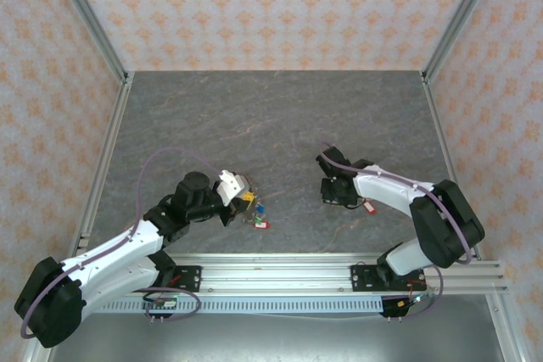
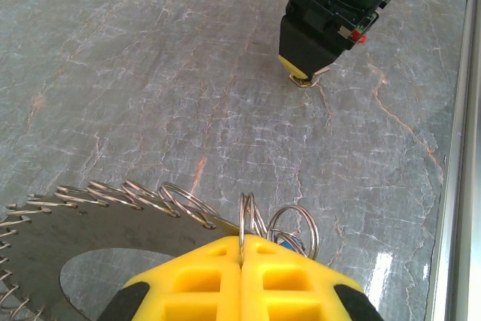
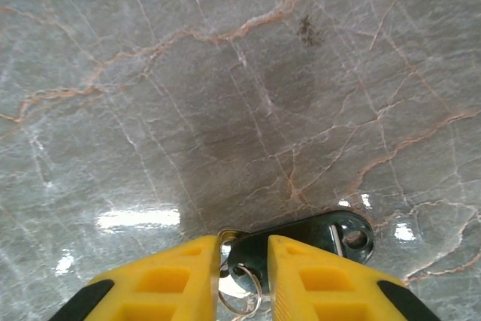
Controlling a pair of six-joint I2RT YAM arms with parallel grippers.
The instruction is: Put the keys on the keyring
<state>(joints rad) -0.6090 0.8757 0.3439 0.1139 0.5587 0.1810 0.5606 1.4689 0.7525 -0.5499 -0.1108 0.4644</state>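
Observation:
My left gripper (image 1: pixel 239 201) (image 2: pixel 242 244) is shut on the upright wire of the keyring (image 2: pixel 242 219). The ring's ribbed rim (image 2: pixel 128 199) curves away to the left. Small rings and a blue tag (image 2: pixel 290 243) hang just right of the fingers. Coloured keys (image 1: pixel 259 214) hang bunched from the keyring beside that gripper. My right gripper (image 1: pixel 333 195) (image 2: pixel 304 74) (image 3: pixel 244 252) is tip-down on the table, with its jaws narrowly apart. They are closing round the end of a black key piece (image 3: pixel 325 232) and its small split ring (image 3: pixel 242 297). A red tag (image 1: pixel 367 206) lies by the right wrist.
The grey marble tabletop (image 1: pixel 280 125) stretches wide behind both grippers. An aluminium rail (image 1: pixel 280 264) (image 2: pixel 460 186) runs along the near edge. Metal posts and patterned walls (image 1: pixel 271 6) close in the sides and back.

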